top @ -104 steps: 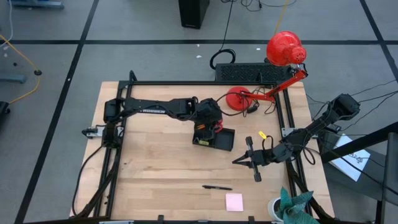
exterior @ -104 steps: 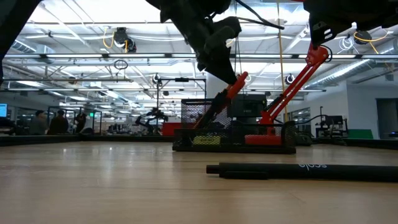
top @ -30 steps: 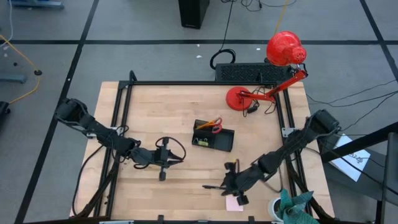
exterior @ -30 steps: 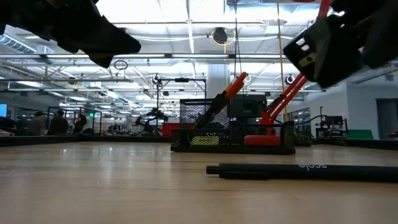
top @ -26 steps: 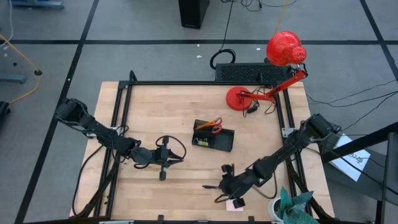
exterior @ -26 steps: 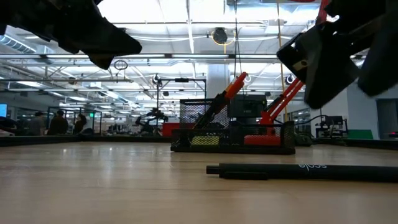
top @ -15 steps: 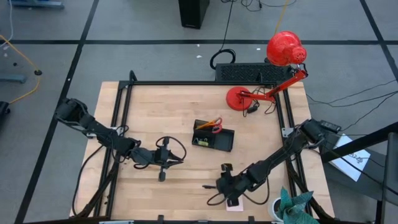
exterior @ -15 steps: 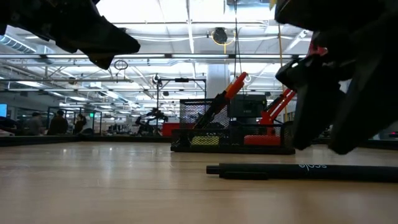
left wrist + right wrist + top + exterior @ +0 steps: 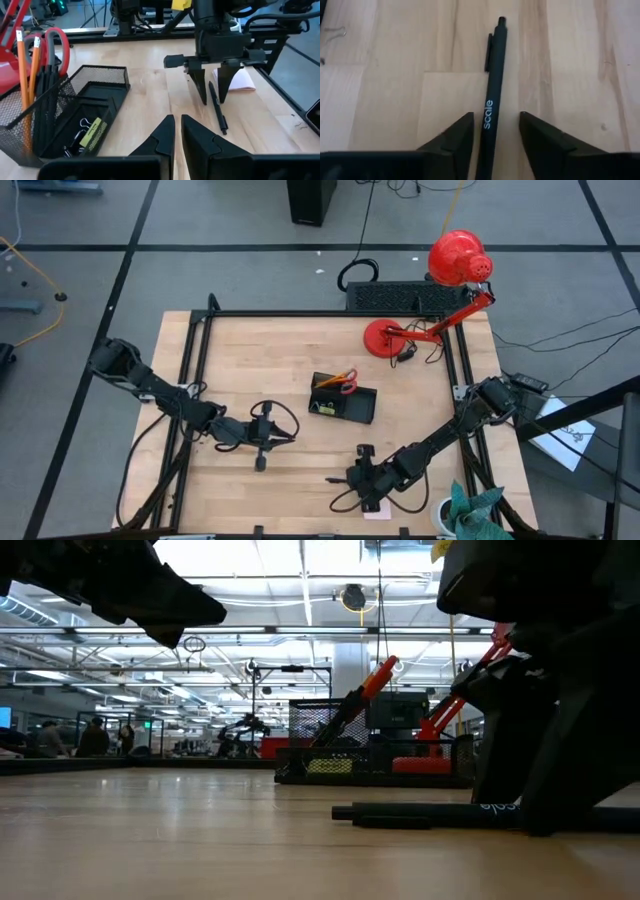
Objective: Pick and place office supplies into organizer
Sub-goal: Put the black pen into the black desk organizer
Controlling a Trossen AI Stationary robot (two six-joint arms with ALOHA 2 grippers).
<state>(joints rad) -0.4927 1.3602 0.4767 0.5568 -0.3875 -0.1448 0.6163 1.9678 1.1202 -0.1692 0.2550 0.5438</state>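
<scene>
Right end effector (image 9: 495, 132) – fingers open – straddles the black pen (image 9: 492, 95); pen axis runs lengthwise between them, ungripped.

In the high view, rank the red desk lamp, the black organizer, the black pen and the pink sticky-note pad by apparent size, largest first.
1. Red desk lamp, by far the largest.
2. Black organizer.
3. Black pen and pink sticky-note pad: unsure, since the right gripper covers most of both.
</scene>
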